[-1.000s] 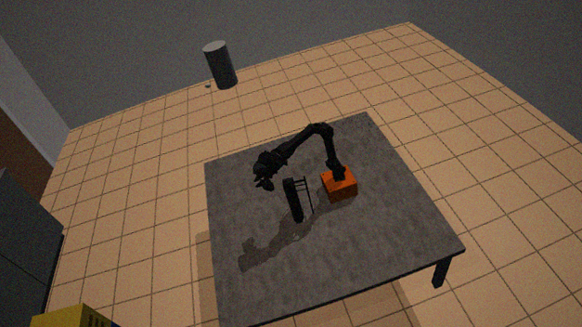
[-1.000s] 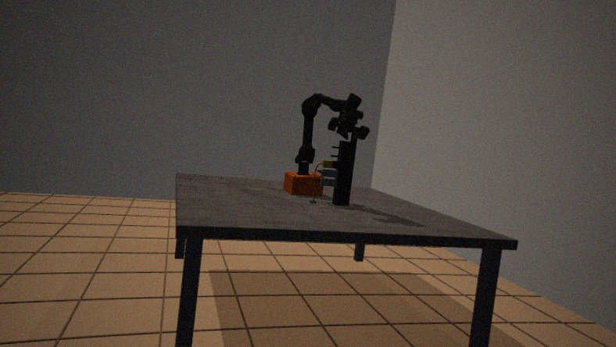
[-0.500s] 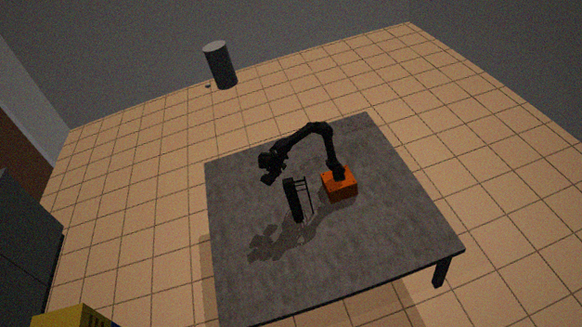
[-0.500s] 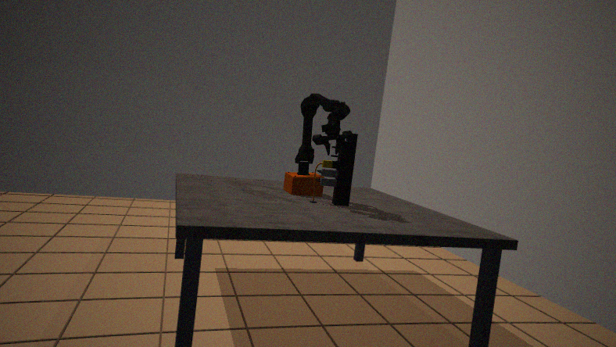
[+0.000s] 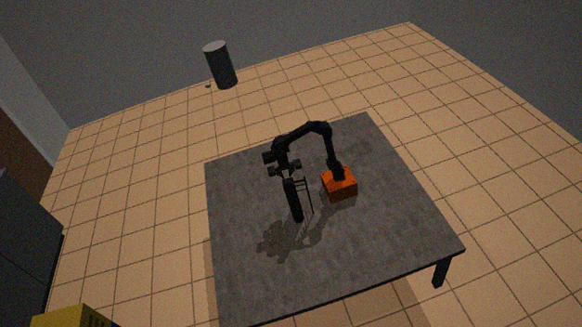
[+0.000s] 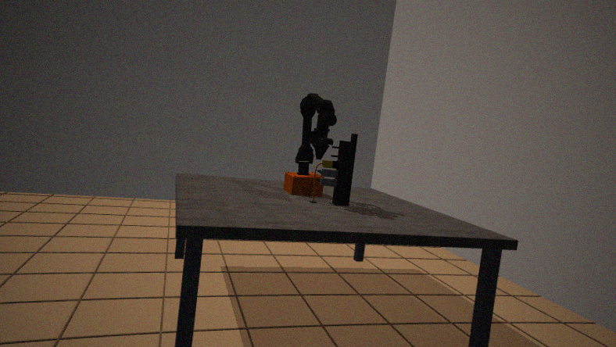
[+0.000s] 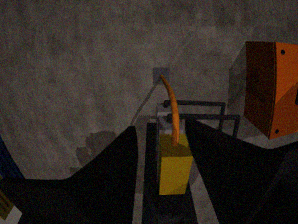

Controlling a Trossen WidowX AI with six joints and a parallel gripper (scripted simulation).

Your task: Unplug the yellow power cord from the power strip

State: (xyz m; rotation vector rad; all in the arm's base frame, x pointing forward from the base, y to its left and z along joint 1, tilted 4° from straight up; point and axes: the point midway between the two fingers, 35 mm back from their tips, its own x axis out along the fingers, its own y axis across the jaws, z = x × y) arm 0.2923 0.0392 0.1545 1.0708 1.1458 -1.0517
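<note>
The yellow plug (image 6: 327,163) (image 7: 174,175) sits against the upright black power strip (image 5: 293,205) (image 6: 345,177), with its body level. Its orange-yellow cord (image 6: 314,183) (image 7: 173,107) arches out and drops to a small dark square on the table. My gripper (image 5: 285,175) (image 6: 320,158) (image 7: 160,128) is partly open and points down. Its fingertips are just above the plug in the exterior view. In the wrist view the plug shows between the two fingers, with space on both sides, and nothing is gripped. The plug's seat in the strip is hidden in the wrist view.
Two grey plugs (image 6: 328,173) (image 6: 328,181) sit below the yellow one. Thin dark rods with square bends stick out beside the strip, on the side of the orange arm base (image 5: 339,185) (image 6: 302,184) (image 7: 262,90). The strip stands on the grey table (image 5: 260,290) (image 6: 241,211).
</note>
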